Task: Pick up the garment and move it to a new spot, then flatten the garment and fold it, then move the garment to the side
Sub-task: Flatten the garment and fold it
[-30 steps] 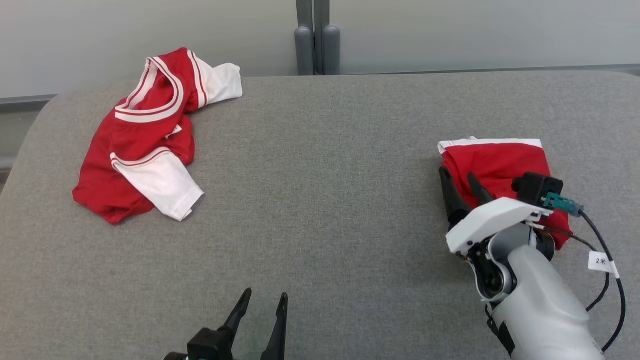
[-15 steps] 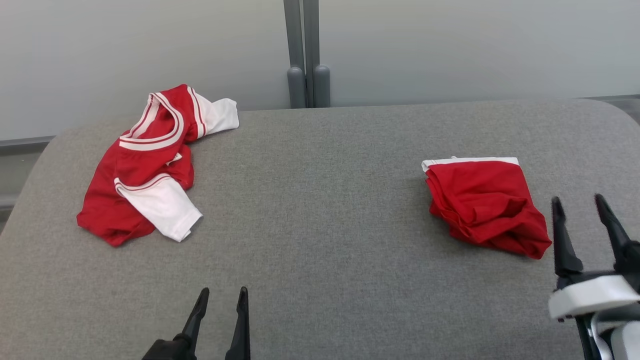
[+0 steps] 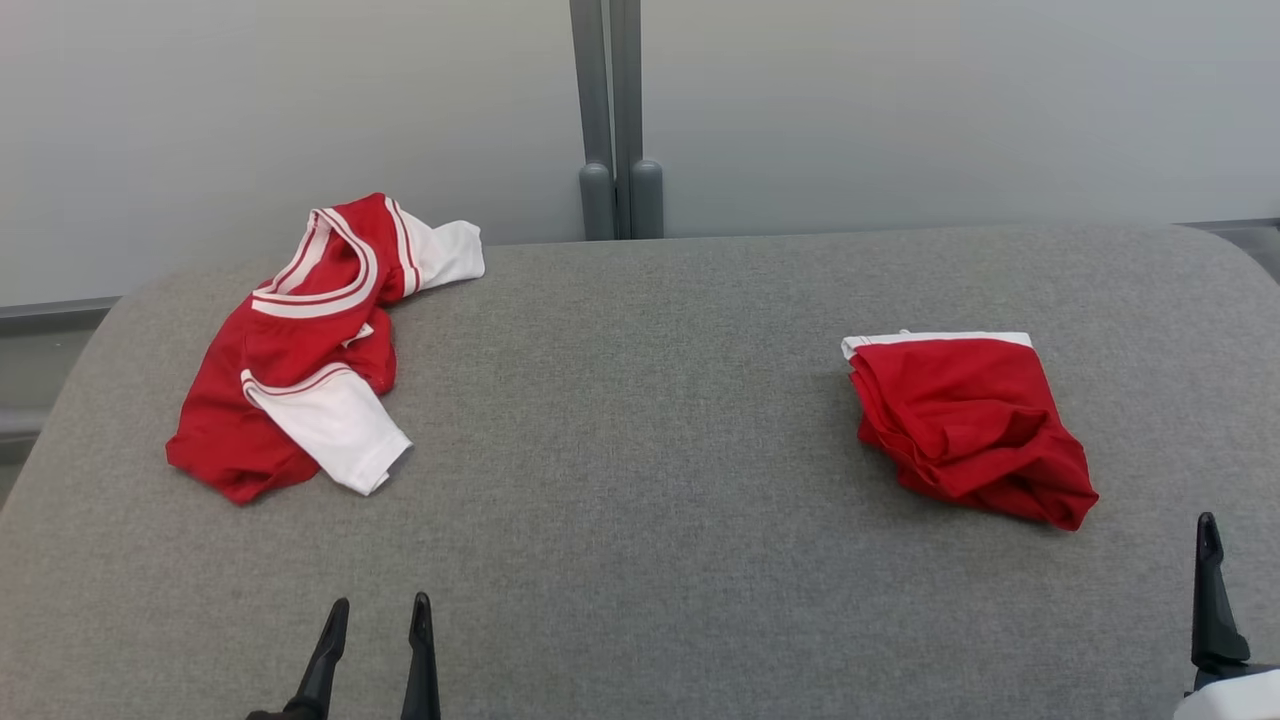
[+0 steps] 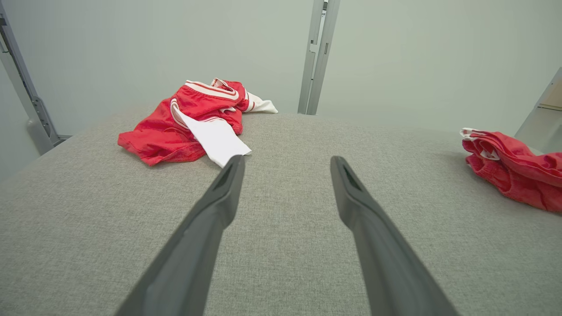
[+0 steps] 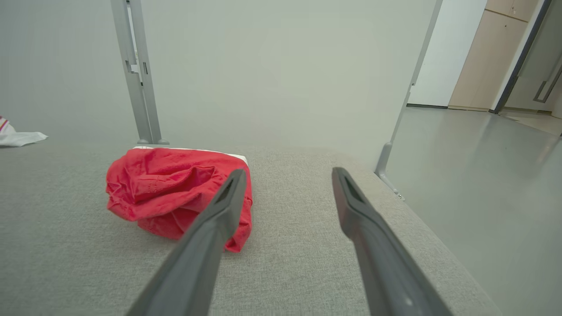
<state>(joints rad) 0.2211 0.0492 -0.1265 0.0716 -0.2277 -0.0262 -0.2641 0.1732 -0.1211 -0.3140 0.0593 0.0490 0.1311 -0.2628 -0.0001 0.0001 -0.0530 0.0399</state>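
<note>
Lying folded: red folded garment (image 3: 965, 425), white band along its far side, on the right part of the counter (image 3: 640, 420); top is rumpled and nothing holds it.
Garment edges: grey counter shows on every side; it lies short of the far edge and short of the right edge.
Right fingers (image 5: 215, 219): spread wide, empty. In the head view one tip stands at the lower right corner, nearer than the garment and apart from the cloth.
Left fingers (image 4: 208, 219): spread, empty, at the near edge left of middle, well apart from both garments.
Crumpled jersey (image 3: 300, 350): red and white, far left; one white sleeve reaches close to the far edge.
Open room: broad bare counter between the two garments and across the near half.
Beyond the edges: grey post (image 3: 620, 120) and pale wall behind; floor (image 5: 483, 175) off the right side.
</note>
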